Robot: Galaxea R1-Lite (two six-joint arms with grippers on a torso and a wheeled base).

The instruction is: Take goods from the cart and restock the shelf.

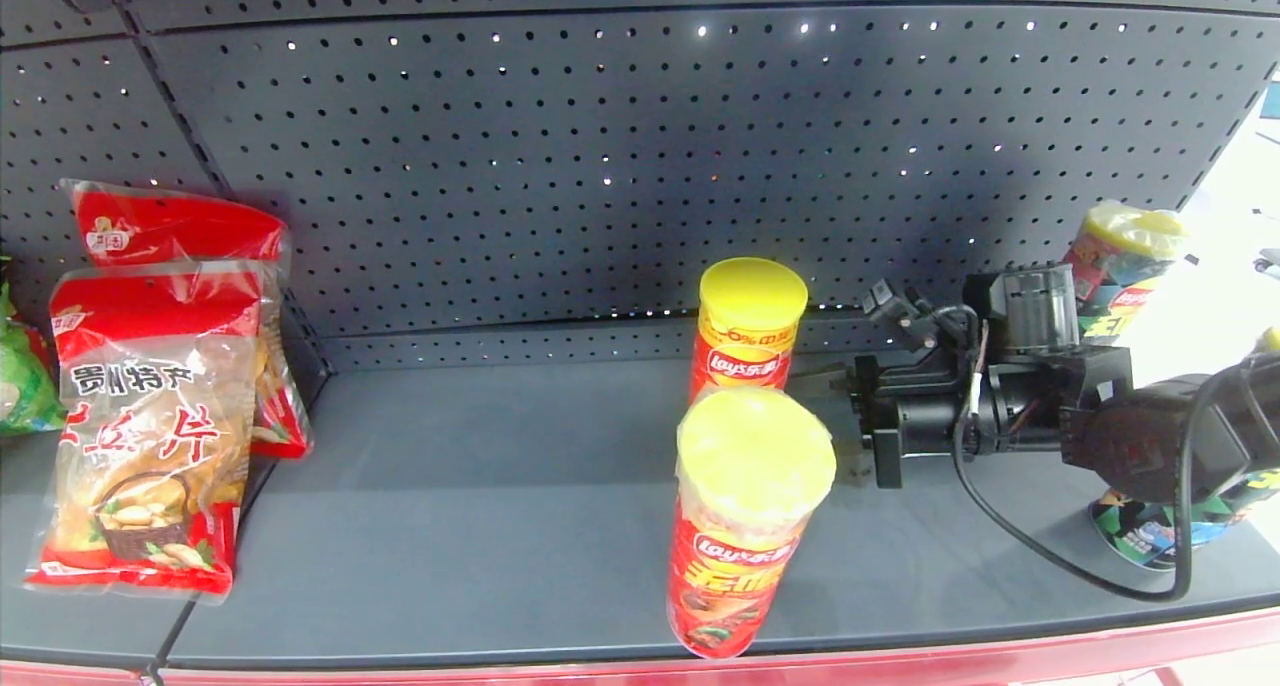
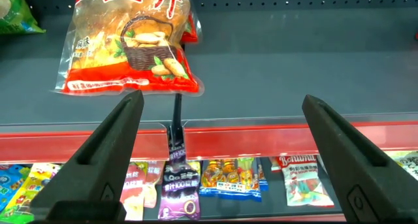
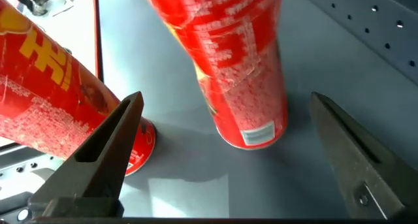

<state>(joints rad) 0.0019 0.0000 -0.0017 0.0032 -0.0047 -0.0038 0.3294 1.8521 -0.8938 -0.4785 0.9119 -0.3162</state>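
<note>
Two red chip cans with yellow lids stand upright on the dark grey shelf (image 1: 500,526). One can (image 1: 748,326) is near the back wall, the other (image 1: 750,526) near the front edge. My right gripper (image 1: 838,416) is just to the right of the back can, open and facing it, with a small gap to the can. In the right wrist view the back can (image 3: 241,74) stands ahead between the open fingers of the gripper (image 3: 225,100), and the front can (image 3: 59,93) is off to one side. My left gripper (image 2: 222,98) is open and holds nothing, in front of the shelf's red front edge (image 2: 261,136).
Red snack bags (image 1: 150,416) (image 1: 190,236) and a green bag (image 1: 20,376) stand at the shelf's left. Two more cans (image 1: 1125,256) (image 1: 1150,531) are by the right arm. A perforated wall (image 1: 600,166) backs the shelf. A lower shelf holds several packets (image 2: 228,178).
</note>
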